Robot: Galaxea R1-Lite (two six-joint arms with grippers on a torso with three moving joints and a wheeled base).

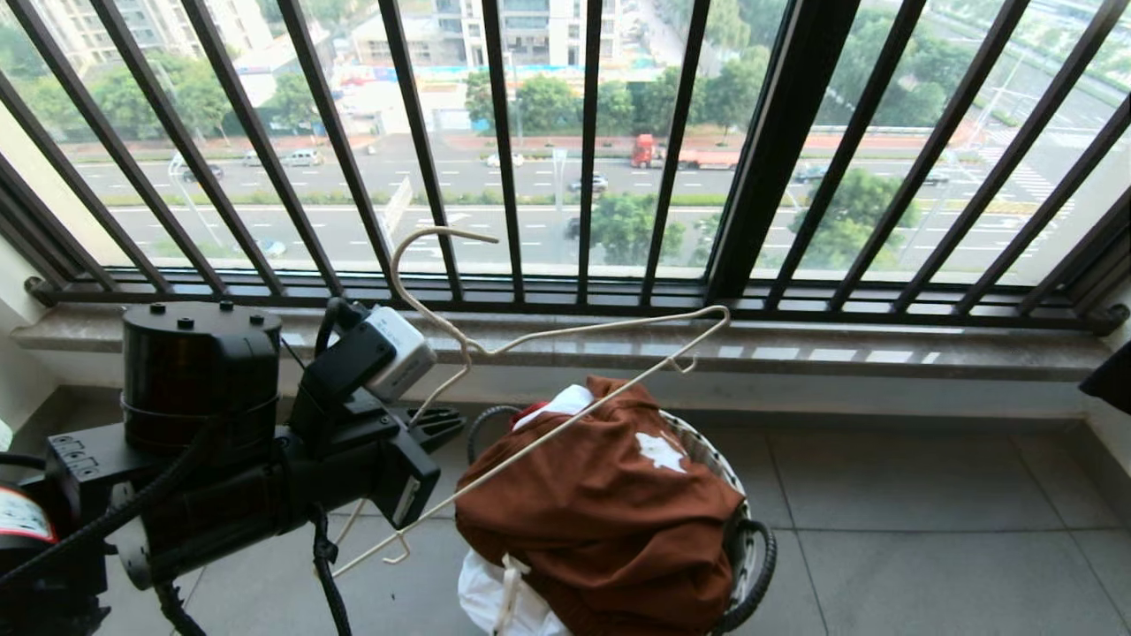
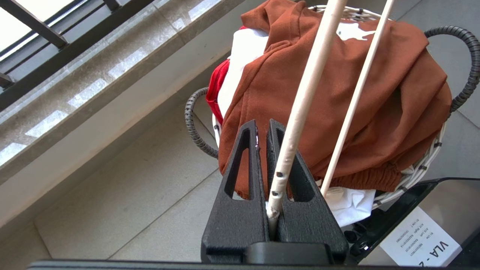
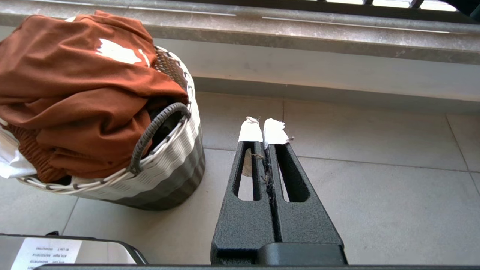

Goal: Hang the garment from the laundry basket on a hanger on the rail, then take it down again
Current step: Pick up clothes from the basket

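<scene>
Shorts (image 1: 610, 512), rust-brown soft cloth with one white logo and a ribbed waistband, lie heaped on top of the basket (image 1: 751, 548). Left gripper (image 2: 261, 129) has its two black, triangular-slotted fingers clamped on the hanger (image 1: 565, 424), a thin cream wire triangle with a long curved hook, one bar pinched between them and a second bar running just beside; the hanger slants above the shorts. Right gripper (image 3: 265, 129) hangs over the grey floor tiles (image 3: 375, 195) near the basket, its two white-taped fingers pressed together on nothing. One round woven basket, white over grey, two dark ribbed loop handles, white and red cloth beneath the shorts
</scene>
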